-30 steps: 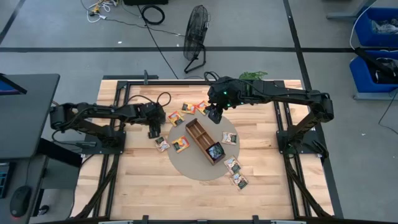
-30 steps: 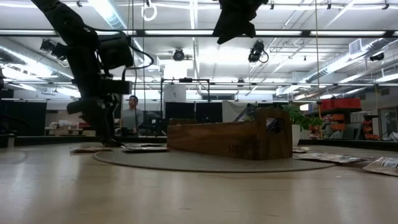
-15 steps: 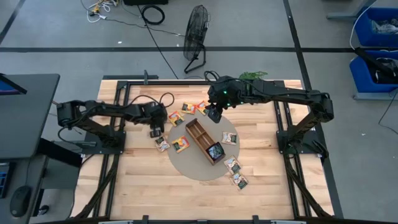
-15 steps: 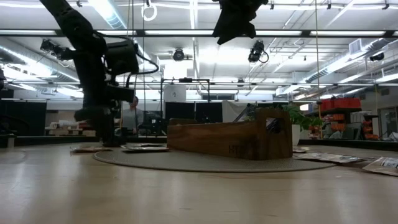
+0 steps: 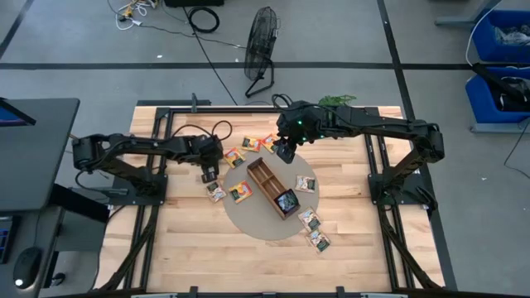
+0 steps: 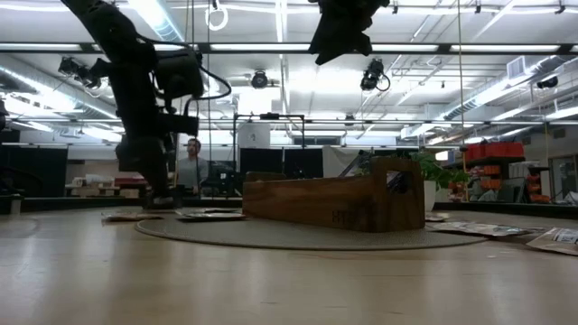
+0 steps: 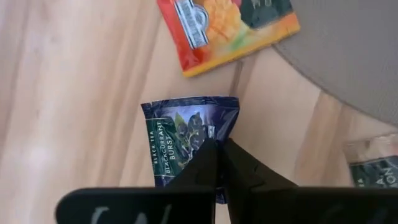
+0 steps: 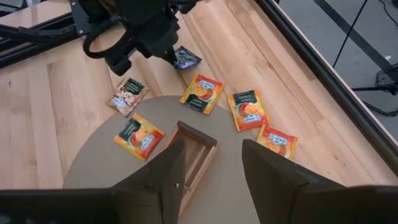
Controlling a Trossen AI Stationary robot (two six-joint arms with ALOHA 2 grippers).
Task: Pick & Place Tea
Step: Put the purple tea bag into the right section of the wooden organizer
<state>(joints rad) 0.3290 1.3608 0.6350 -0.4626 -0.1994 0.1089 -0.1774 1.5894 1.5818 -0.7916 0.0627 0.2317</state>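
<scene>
- The dark blue tea bag (image 7: 189, 140) is lying on the tabletop (image 5: 190, 248) just off the round mat (image 5: 258, 222), beside the wooden tray (image 5: 267, 184); the left hand (image 7: 216, 163) is pinching it, fingers together.
- One dark sachet (image 5: 286, 199) is sitting in the tray's end compartment.
- The other sachets are lying scattered around the tray, so most of the job seems left.
- The right hand (image 8: 210, 163) is hovering over the tray, fingers apart, empty.

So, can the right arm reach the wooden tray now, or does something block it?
Probably yes: the right tool hangs open high above the long brown wooden tray, with nothing between them; the left tool works off to the side.
</scene>
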